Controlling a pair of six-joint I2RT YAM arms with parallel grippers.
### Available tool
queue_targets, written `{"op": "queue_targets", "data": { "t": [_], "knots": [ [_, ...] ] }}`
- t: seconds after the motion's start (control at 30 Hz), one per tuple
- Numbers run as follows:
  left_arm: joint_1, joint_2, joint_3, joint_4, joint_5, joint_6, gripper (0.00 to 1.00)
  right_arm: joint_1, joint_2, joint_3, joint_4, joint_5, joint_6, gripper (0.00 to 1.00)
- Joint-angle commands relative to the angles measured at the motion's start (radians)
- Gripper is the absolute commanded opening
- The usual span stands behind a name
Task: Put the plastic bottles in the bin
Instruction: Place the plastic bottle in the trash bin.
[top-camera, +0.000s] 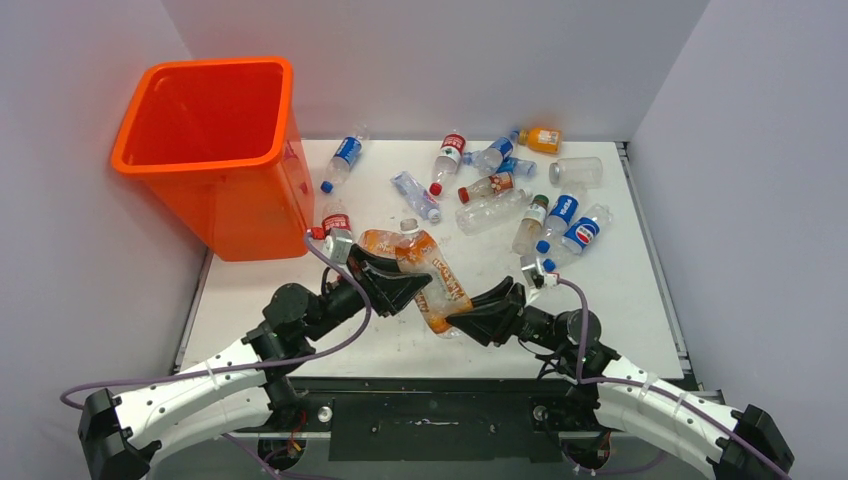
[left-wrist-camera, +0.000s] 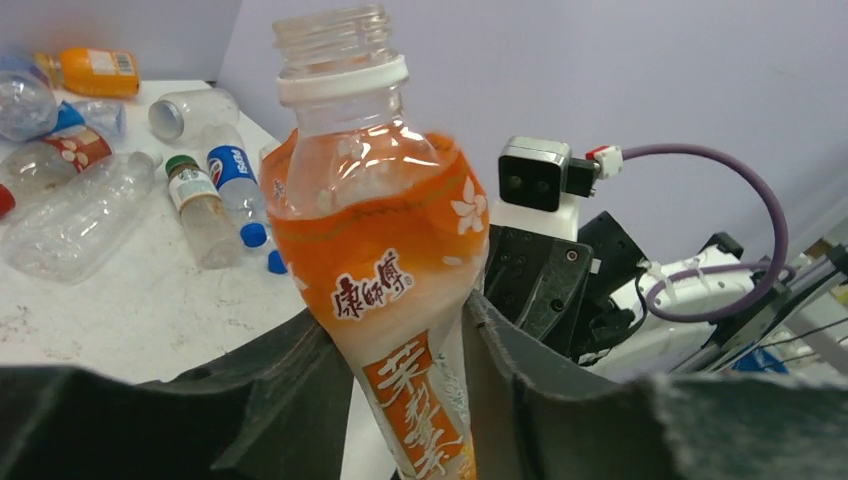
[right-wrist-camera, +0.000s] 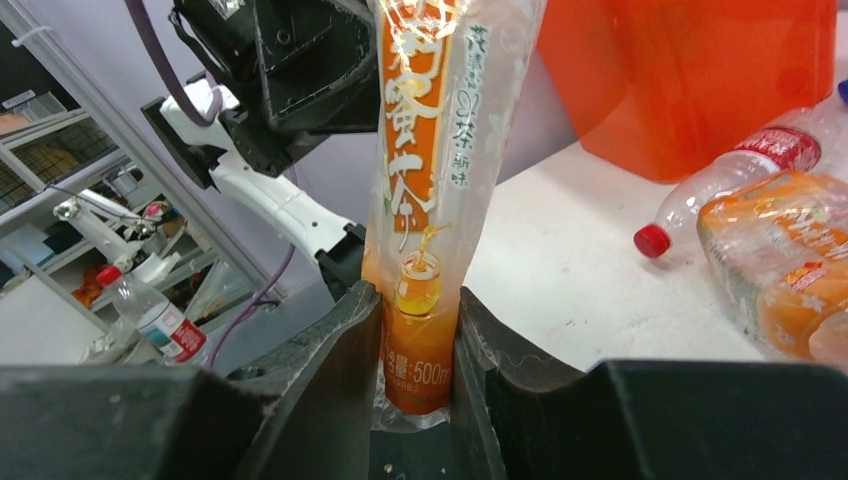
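Standing at the far left corner of the table (top-camera: 300, 305), the orange bin (top-camera: 245, 205) is gaping open-topped while the left gripper (left-wrist-camera: 390, 340) is squeezing the upper half of an uncapped orange-labelled bottle (left-wrist-camera: 375, 230), stretched between both arms at mid-table. The right gripper (right-wrist-camera: 415, 310) is clamping its base end, and the other plastic bottles (top-camera: 490, 213) are lying scattered from beside the bin across to the right.

The orange tea bottle (left-wrist-camera: 380, 260) has the name 康師傅 in red on a white strip, with big white Chinese words below it that start with 茉莉. Lower down on this same bottle you can read 茶, and 500 near the bottom. A little blue-label bottle (left-wrist-camera: 228, 168) lying on the table says Pepsi.
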Motion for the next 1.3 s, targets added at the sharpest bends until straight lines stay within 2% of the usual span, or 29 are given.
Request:
{"op": "queue_targets", "data": {
  "t": [0.0,0.07,0.1,0.13,0.2,0.3,0.5,0.63,0.73,0.8,0.83,0.87,0.93,1.0,1.03,1.2,1.27],
  "knots": [
    [0.026,-0.014,0.018,0.097,0.066,-0.019,0.29,0.028,0.013,0.066,-0.023,-0.056,-0.051,0.18],
    [0.042,-0.021,0.026,0.083,0.116,-0.018,0.16,0.030,0.016,0.114,-0.147,-0.064,-0.083,0.43],
    [0.056,-0.023,0.035,0.073,0.144,-0.016,0.08,0.030,0.015,0.137,-0.200,-0.069,-0.104,0.52],
    [0.068,-0.025,0.043,0.052,0.174,-0.016,0.02,0.032,0.015,0.158,-0.246,-0.074,-0.129,0.59],
    [0.097,-0.026,0.065,0.009,0.238,-0.015,0.00,0.032,0.013,0.196,-0.318,-0.081,-0.156,0.64],
    [0.138,-0.018,0.084,-0.013,0.360,-0.022,0.00,0.031,0.022,0.223,-0.351,-0.100,-0.158,0.66],
    [0.149,0.015,0.090,0.051,0.557,-0.052,0.00,0.033,0.082,0.213,-0.274,-0.108,-0.104,0.73],
    [0.150,0.056,0.111,0.078,0.663,-0.088,0.00,0.039,0.099,0.211,-0.230,-0.088,-0.085,0.73],
    [0.148,0.074,0.121,0.082,0.701,-0.103,0.00,0.052,0.128,0.219,-0.211,-0.090,-0.076,0.66],
    [0.146,0.077,0.120,0.083,0.697,-0.103,0.00,0.063,0.149,0.227,-0.211,-0.095,-0.076,0.48],
    [0.146,0.074,0.118,0.082,0.688,-0.102,0.02,0.069,0.158,0.227,-0.208,-0.098,-0.076,0.39],
    [0.146,0.067,0.116,0.080,0.675,-0.098,0.17,0.078,0.163,0.227,-0.208,-0.098,-0.081,0.29],
    [0.148,0.048,0.110,0.057,0.639,-0.078,0.59,0.104,0.163,0.226,-0.214,-0.089,-0.095,0.18],
    [0.147,0.019,0.107,0.033,0.593,-0.060,0.90,0.127,0.152,0.233,-0.249,-0.058,-0.129,0.14],
    [0.148,0.000,0.107,0.017,0.552,-0.046,0.98,0.144,0.145,0.243,-0.288,-0.028,-0.158,0.13],
    [0.148,-0.116,0.107,-0.054,0.288,0.046,0.96,0.244,0.111,0.294,-0.486,0.161,-0.329,0.11],
    [0.147,-0.145,0.120,-0.088,0.190,0.085,0.96,0.288,0.101,0.304,-0.527,0.254,-0.375,0.08]
  ]
}}
